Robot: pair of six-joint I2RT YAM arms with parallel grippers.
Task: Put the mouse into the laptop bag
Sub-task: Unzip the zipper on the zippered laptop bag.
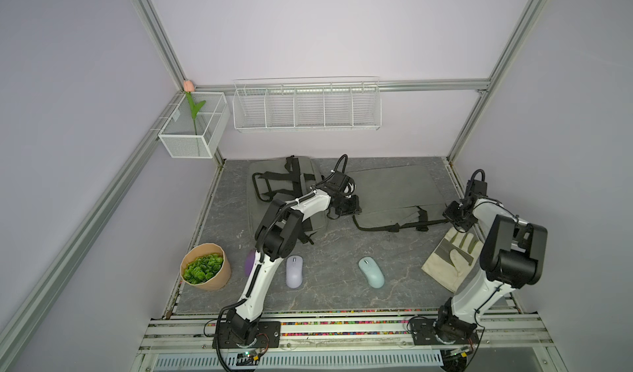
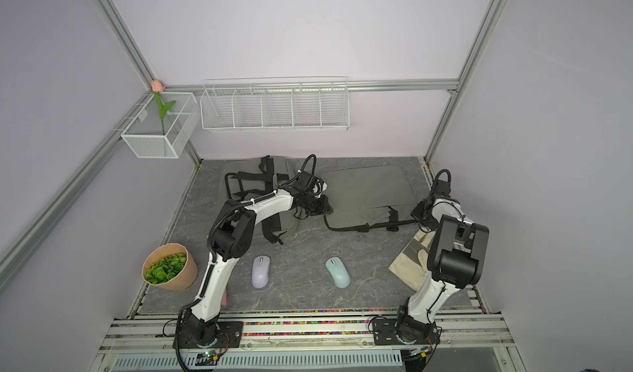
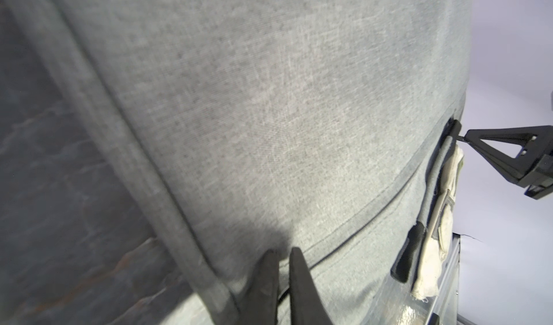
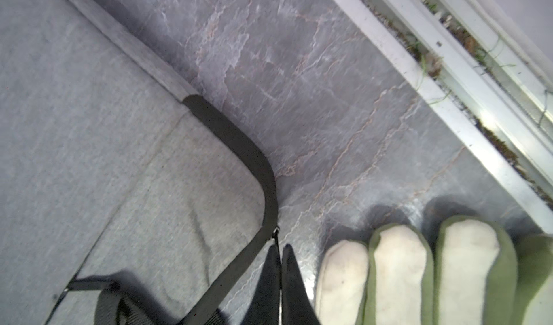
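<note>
Right hand (image 4: 280,246) pinches laptop bag's (image 4: 119,159) zipper pull (image 4: 276,233); left hand's (image 3: 282,250) grip unclear.
Lilac mouse (image 1: 294,271), in front of left hand: likely light, slick; grip its sides.

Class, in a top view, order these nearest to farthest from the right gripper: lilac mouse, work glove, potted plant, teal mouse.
1. work glove, beside the right gripper
2. teal mouse, centre front
3. lilac mouse, farther left
4. potted plant, far left

Twin arms — the left arm (image 1: 261,278) and right arm (image 1: 474,295) — pair glossy white shells with blocky black joints; black cables (image 1: 252,276) run along them, screws dot the black base plates (image 1: 269,329), and slim black fingers (image 3: 266,278) taper to points.
</note>
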